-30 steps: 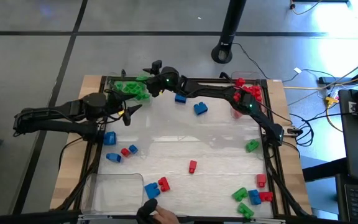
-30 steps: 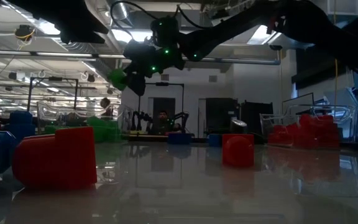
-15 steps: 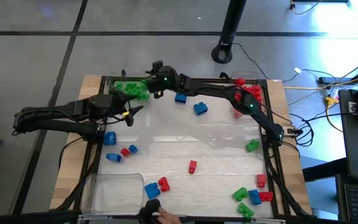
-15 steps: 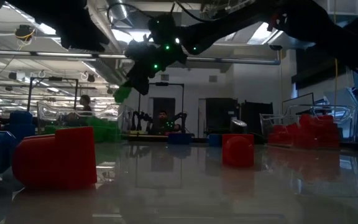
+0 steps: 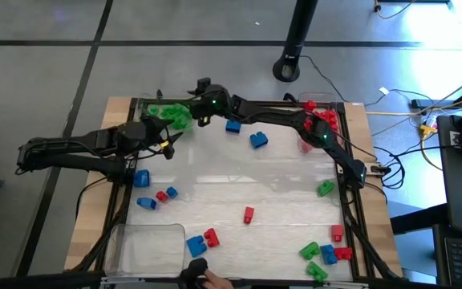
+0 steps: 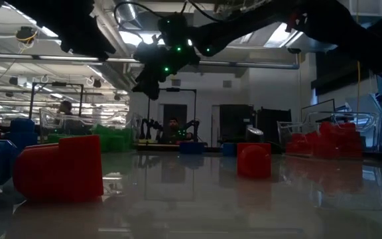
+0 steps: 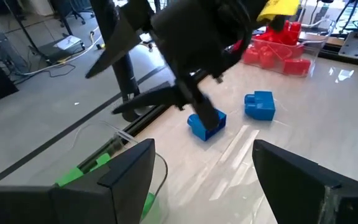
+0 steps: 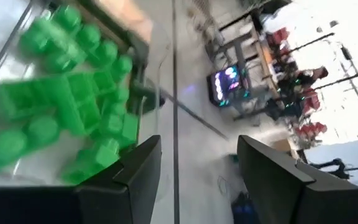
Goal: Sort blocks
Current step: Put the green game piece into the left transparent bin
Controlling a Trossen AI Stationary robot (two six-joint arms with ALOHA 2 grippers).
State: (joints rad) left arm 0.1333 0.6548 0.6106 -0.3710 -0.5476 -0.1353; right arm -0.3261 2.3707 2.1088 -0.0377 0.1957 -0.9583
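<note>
Overhead: green blocks (image 5: 169,113) heaped in a clear tray (image 5: 152,105) at the far left corner; red blocks (image 5: 321,114) in a tray at the far right; loose blocks (image 5: 250,213) scattered across the glossy table (image 5: 279,189); right gripper (image 5: 192,114) beside the green heap; left gripper (image 5: 169,141) near it. Low view: red block (image 6: 60,167) close up; a person (image 6: 172,128) beyond. Wrist views: both grippers' jaws spread, empty; two blue blocks (image 7: 206,123) ahead of the left.
</note>
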